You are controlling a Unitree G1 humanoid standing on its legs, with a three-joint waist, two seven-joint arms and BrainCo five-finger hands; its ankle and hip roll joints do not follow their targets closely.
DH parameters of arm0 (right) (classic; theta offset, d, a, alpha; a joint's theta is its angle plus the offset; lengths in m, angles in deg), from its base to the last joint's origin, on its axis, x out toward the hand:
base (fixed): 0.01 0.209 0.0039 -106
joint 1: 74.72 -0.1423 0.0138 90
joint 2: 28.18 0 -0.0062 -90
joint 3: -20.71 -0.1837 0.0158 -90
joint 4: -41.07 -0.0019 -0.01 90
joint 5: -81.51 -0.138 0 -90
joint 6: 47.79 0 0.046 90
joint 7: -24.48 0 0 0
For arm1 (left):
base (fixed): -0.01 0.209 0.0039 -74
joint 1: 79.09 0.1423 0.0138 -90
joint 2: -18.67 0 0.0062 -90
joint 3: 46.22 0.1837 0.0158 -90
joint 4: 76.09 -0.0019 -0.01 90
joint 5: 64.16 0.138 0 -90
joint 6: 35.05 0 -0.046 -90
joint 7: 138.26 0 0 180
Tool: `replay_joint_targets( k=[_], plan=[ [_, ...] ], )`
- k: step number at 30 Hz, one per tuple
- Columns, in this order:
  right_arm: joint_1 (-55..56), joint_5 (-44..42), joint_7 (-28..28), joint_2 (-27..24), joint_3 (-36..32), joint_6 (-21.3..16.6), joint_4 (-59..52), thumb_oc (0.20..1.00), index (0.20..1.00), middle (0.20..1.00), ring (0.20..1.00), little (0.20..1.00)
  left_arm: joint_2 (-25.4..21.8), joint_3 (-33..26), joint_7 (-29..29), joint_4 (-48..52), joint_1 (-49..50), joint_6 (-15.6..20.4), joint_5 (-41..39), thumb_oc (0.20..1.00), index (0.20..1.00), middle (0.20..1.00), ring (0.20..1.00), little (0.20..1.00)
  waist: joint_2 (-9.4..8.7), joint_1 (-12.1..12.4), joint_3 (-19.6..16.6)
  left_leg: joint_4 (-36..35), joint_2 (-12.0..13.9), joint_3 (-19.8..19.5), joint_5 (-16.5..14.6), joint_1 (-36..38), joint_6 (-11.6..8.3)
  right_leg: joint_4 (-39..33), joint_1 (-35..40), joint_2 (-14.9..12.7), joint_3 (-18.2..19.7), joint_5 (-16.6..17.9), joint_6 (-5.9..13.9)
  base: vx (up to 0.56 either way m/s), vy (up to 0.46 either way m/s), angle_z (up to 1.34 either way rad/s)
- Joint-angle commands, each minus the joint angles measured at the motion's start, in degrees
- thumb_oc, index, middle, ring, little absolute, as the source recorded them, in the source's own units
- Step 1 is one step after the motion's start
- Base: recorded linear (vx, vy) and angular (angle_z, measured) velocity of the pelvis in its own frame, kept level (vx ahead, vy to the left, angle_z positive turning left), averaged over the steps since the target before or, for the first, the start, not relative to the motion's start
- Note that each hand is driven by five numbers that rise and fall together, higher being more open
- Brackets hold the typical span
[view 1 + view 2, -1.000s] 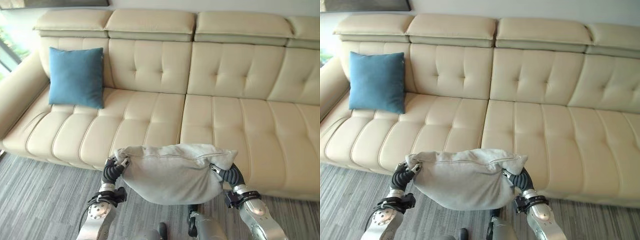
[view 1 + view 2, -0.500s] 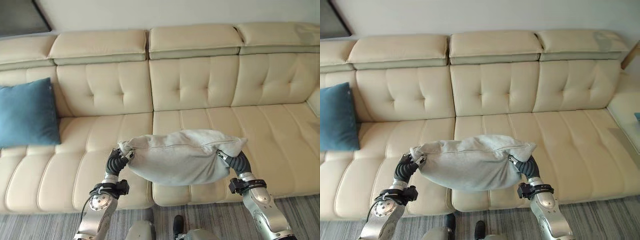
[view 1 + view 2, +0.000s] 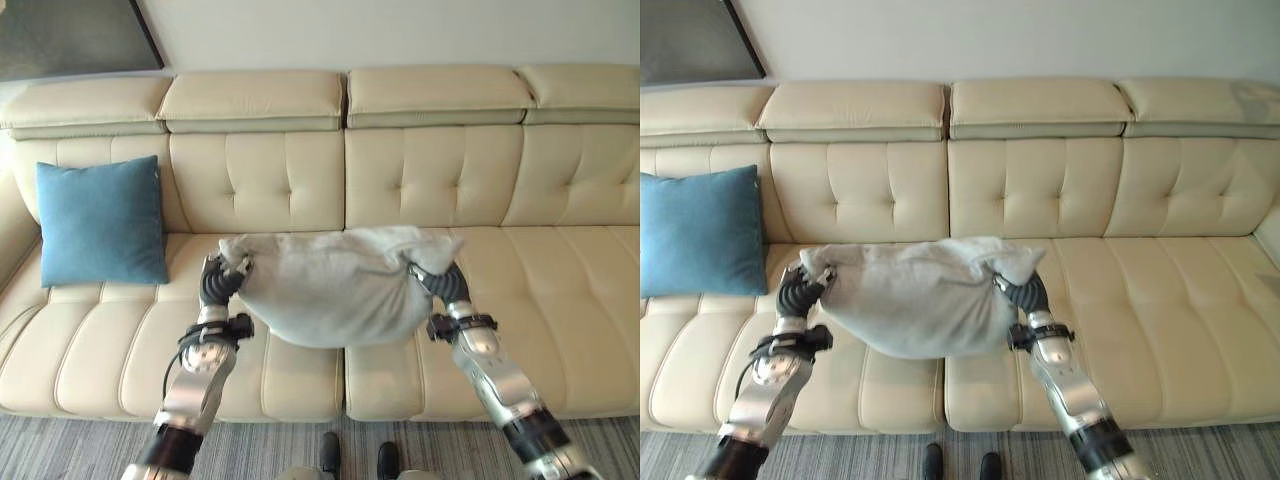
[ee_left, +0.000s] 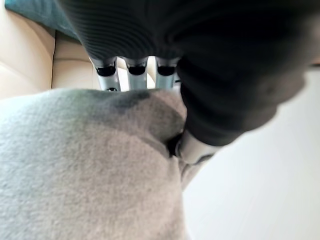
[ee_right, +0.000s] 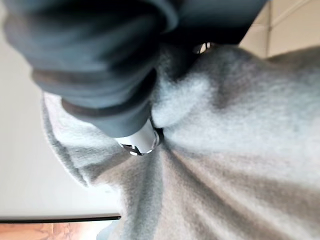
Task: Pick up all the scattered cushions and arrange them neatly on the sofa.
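A limp grey cushion point(image 3: 330, 285) hangs between my two hands above the seat of the cream sofa point(image 3: 560, 290), across its middle seam. My left hand point(image 3: 218, 283) grips its left corner and my right hand point(image 3: 440, 283) its right corner. In the left wrist view the fingers point(image 4: 130, 70) pass behind the grey cushion point(image 4: 75, 165) while the thumb presses into its near side. In the right wrist view the thumb point(image 5: 142, 140) digs into a fold of the grey cushion point(image 5: 240, 150). A blue cushion point(image 3: 100, 222) stands upright against the backrest at the left.
The sofa's seat runs bare to the right of the grey cushion, and a narrow gap lies between it and the blue one. A dark framed picture point(image 3: 70, 35) hangs on the wall at the upper left. Grey striped floor point(image 3: 80, 445) lies before the sofa.
The camera has swung and come closer to the sofa. Both hands have lifted the grey cushion from the sofa's front edge to above the seat, nearer the backrest.
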Motion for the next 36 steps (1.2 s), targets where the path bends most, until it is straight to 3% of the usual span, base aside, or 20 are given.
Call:
replay_joint_targets(
  k=[1,2,5,7,8,9,10,19,23,30,34,36],
  plan=[
    [-19.0,2.4,-4.7,4.3,3.3,-7.3,1.1,0.200,0.200,0.200,0.200,0.200,-2.6,7.5,-4.9,-4.9,-18.8,6.1,3.9,0.200,0.200,0.200,0.200,0.200,-3.44,0.3,2.3,2.5,3.4,1.3,-6.9,-1.4,-3.47,0.3,-5.6,-2.8,3.0,-0.5,5.36,-0.33,-0.082,0.06],
    [-24.3,2.2,-6.5,3.1,3.2,-7.1,5.2,0.200,0.200,0.200,0.200,0.200,-4.2,8.6,-6.1,-9.0,-24.6,6.6,3.5,0.200,0.200,0.200,0.200,0.200,-3.69,0.5,2.5,2.8,3.4,1.0,-6.0,-4.6,-3.62,0.8,-8.6,-2.6,2.9,0.3,5.36,-0.17,-0.048,0.04],
    [-26.5,2.1,-7.0,2.7,3.0,-7.1,6.9,0.200,0.200,0.200,0.200,0.200,-5.1,8.9,-6.6,-10.7,-26.9,6.7,3.5,0.200,0.200,0.200,0.200,0.200,-3.84,0.5,2.4,3.1,3.4,0.7,-5.6,-6.2,-3.64,1.1,-10.1,-2.6,2.9,0.5,5.31,-0.04,-0.029,0.00],
    [-33.5,1.6,-8.8,0.2,4.2,-6.6,14.2,0.200,0.200,0.200,0.200,0.200,-6.2,11.7,-7.1,-19.1,-34.9,6.9,1.3,0.228,0.228,0.228,0.228,0.228,-3.94,0.2,3.1,1.9,3.6,0.0,-3.2,-10.0,-4.03,1.2,-14.2,-2.8,2.6,1.4,5.44,-0.06,-0.048,-0.08],
    [-34.8,1.4,-9.3,-0.4,4.3,-6.5,15.9,0.200,0.200,0.200,0.200,0.200,-6.6,12.3,-7.0,-20.9,-36.7,6.9,0.7,0.790,0.790,0.790,0.790,0.790,-3.87,0.2,3.1,1.5,3.7,-0.2,-2.7,-10.5,-4.12,1.2,-14.8,-2.8,2.4,1.5,5.43,-0.03,-0.033,-0.01],
    [-36.4,1.3,-10.0,-0.6,4.2,-6.1,18.5,0.435,0.435,0.435,0.435,0.435,-7.6,12.8,-7.3,-23.2,-38.5,6.6,1.2,1.000,1.000,1.000,1.000,1.000,-3.81,0.2,3.4,0.9,3.7,-0.4,-2.1,-11.1,-4.29,1.2,-15.6,-2.6,2.2,1.6,5.53,0.00,0.000,0.00],
    [-36.9,1.1,-10.4,-0.9,4.1,-5.8,19.4,1.000,1.000,1.000,1.000,1.000,-7.8,13.5,-7.0,-24.3,-39.6,6.2,1.2,1.000,1.000,1.000,1.000,1.000,-3.70,0.2,3.6,0.3,3.8,-0.5,-1.6,-11.4,-4.37,1.1,-16.1,-2.6,2.1,1.7,5.53,-0.01,-0.032,0.00],
    [-42.3,-1.6,-11.8,-5.6,3.4,-4.5,26.0,1.000,1.000,1.000,1.000,1.000,-12.3,13.0,-5.6,-30.6,-45.7,6.0,-2.7,1.000,1.000,1.000,1.000,1.000,-3.42,-0.1,5.2,-0.5,3.9,-1.5,-0.6,-13.7,-5.32,1.1,-18.3,-2.4,0.8,1.8,5.69,0.00,-0.018,0.07],
    [-47.8,-5.2,-11.6,-9.6,4.0,-4.5,29.1,1.000,1.000,1.000,1.000,1.000,-17.1,13.3,-4.6,-34.9,-50.0,5.3,-4.9,1.000,1.000,1.000,1.000,1.000,-3.66,-0.2,5.1,-0.5,3.8,-1.4,-0.9,-13.6,-5.57,0.4,-18.0,-2.3,0.7,2.1,6.01,0.02,-0.014,0.00],
    [-53.2,-13.3,-11.3,-13.6,4.0,-3.4,37.1,1.000,1.000,1.000,1.000,1.000,-20.4,14.8,-2.4,-41.1,-55.2,4.0,-8.4,1.000,1.000,1.000,1.000,1.000,-3.50,0.3,5.2,-0.5,3.4,-1.9,-0.5,-14.3,-5.71,-0.4,-18.1,-2.4,0.2,2.8,6.11,0.01,0.001,0.03],
    [-52.4,-14.8,-11.8,-14.7,2.9,-3.1,37.7,1.000,1.000,1.000,1.000,1.000,-20.2,13.7,-2.2,-40.2,-54.0,4.1,-9.7,1.000,1.000,1.000,1.000,1.000,-3.40,0.6,5.5,-0.5,3.3,-2.2,-0.7,-14.0,-5.79,-0.8,-17.6,-2.3,0.1,2.8,6.14,0.00,0.007,0.09],
    [-47.2,-14.0,-11.8,-15.6,-0.1,-3.3,33.1,1.000,1.000,1.000,1.000,1.000,-20.2,10.8,-1.8,-33.2,-47.4,5.3,-9.3,1.000,1.000,1.000,1.000,1.000,-3.56,0.8,5.8,-0.5,3.1,-2.4,-0.5,-14.0,-5.72,-1.1,-17.2,-2.4,0.2,2.9,6.06,0.01,0.017,0.01]
  ],
)
